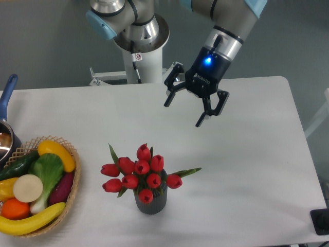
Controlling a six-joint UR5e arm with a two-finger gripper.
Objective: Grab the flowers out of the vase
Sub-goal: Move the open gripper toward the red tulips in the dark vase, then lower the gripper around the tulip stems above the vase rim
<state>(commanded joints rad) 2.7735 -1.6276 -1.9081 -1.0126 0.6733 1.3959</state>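
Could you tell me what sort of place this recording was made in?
Most likely a robotics lab set up for tabletop tests: a pedestal-mounted arm with an open gripper above a plain white table, and staged props, namely tulips in a vase and a basket of fruit and vegetables.

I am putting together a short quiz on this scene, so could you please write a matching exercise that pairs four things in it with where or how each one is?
Things:
1. flowers
2. vase
3. gripper
4. basket

Places or states:
A. at the table's left edge, full of fruit and vegetables
B. in the air above the table, jaws open, holding nothing
C. standing in the vase, red buds up
D. upright near the table's front edge, dark and ribbed

Pairs: 1-C, 2-D, 3-B, 4-A
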